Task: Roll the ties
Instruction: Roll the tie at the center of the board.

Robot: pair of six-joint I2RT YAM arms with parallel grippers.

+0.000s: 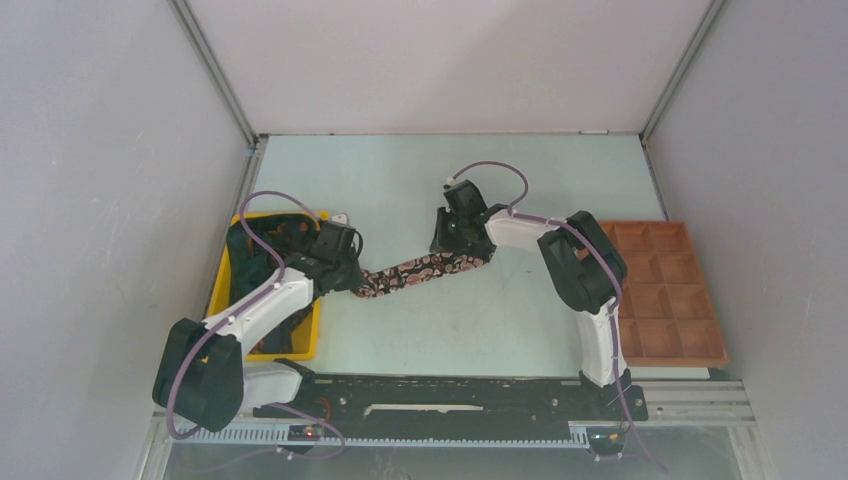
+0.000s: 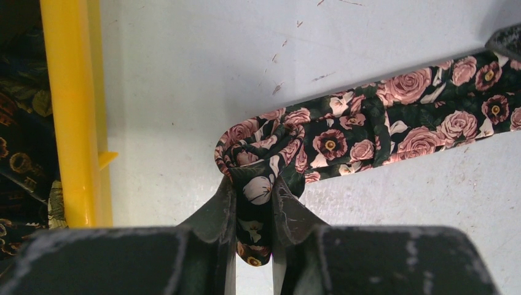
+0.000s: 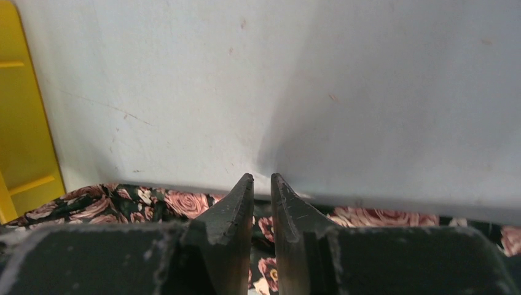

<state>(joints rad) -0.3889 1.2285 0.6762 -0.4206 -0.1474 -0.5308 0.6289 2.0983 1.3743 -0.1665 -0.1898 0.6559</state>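
From above, the rose-print necktie spans the desk between my left end effector at eight o'clock and my right end effector at two.

Left wrist: I'm clamped on its curled end, yellow bin at nine.

Right wrist: narrow, fabric below the fingers, not pinched.

It looks soft, light and slippery; best gripped at the end.

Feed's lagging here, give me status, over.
Left end effector clamped on rolled end of tie. Right end effector nearly closed over tie, not gripping it. Tie stretched between them. Yellow bin beside roll, apart.
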